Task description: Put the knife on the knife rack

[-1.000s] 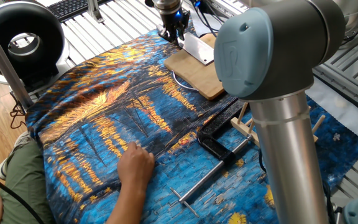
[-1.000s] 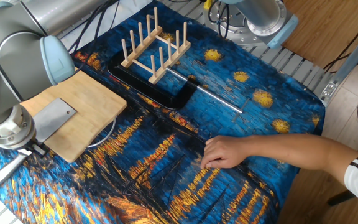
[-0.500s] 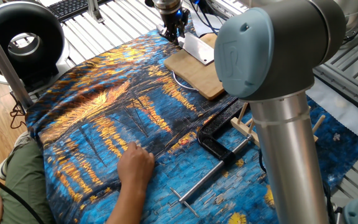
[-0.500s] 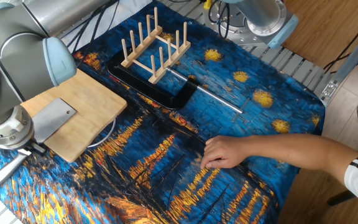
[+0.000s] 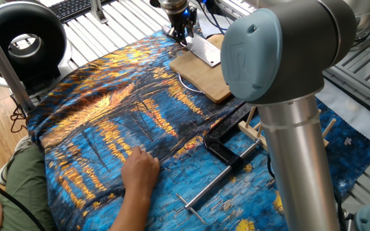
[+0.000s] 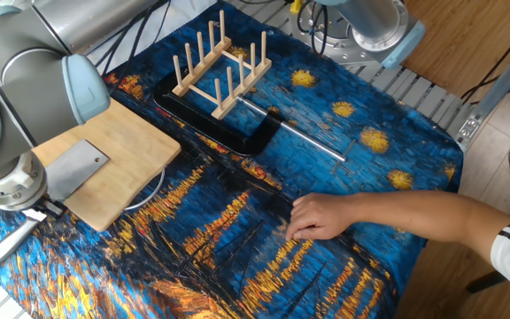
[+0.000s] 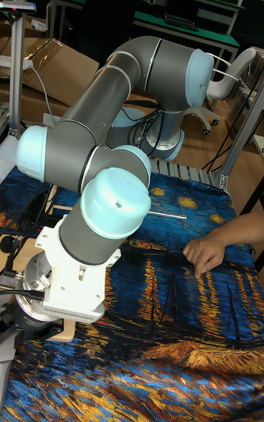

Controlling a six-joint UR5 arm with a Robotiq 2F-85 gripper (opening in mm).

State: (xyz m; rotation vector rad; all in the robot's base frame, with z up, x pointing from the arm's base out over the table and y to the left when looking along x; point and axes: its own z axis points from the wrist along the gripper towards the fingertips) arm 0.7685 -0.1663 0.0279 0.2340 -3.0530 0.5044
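The knife (image 6: 73, 168) lies flat with its broad grey blade on the wooden cutting board (image 6: 131, 146). Its shiny handle (image 6: 5, 244) reaches off the board onto the cloth. In one fixed view the blade (image 5: 204, 50) shows just right of my gripper (image 5: 184, 35). My gripper (image 6: 42, 211) hangs low over the spot where blade meets handle. Its fingers show in one fixed view, down around the knife. The knife rack (image 6: 221, 64) stands at the far side of the cloth, with nothing between its pegs. The arm partly hides the knife rack (image 5: 254, 131) in one fixed view.
A black clamp (image 6: 228, 128) with a thin steel rod (image 6: 301, 135) lies in front of the rack. A person's hand (image 6: 319, 217) rests on the blue and orange cloth (image 6: 237, 257). The hand (image 7: 207, 250) also shows in the tall fixed view. A black fan (image 5: 23, 40) stands beyond the cloth.
My gripper has shifted slightly along the knife handle. The knife, rack, clamp and hand have not moved.
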